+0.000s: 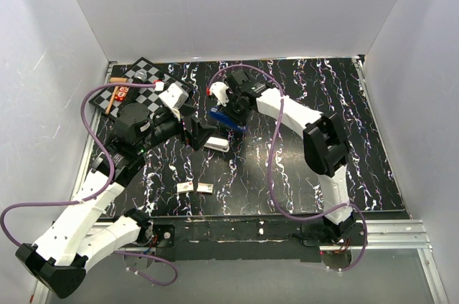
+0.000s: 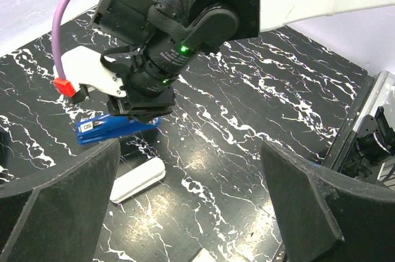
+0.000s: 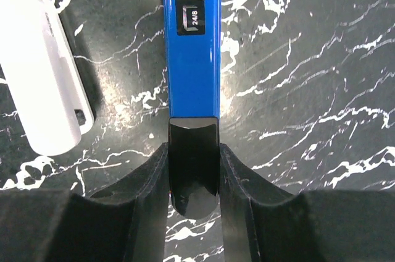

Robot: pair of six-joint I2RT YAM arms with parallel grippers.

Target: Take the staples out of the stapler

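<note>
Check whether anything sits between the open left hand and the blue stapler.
Yes. A white oblong case lies flat on the table between the left hand and the blue stapler, apart from the stapler. The right hand is shut on the stapler's black rear end from above, covering that end.

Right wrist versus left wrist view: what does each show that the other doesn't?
Right wrist only: the right gripper clamped on the blue stapler at its black rear end, plus the 24/8 label. Left wrist only: the left gripper wide open and empty, the right arm over the stapler. Both: stapler and white oblong piece on the marbled table.
</note>
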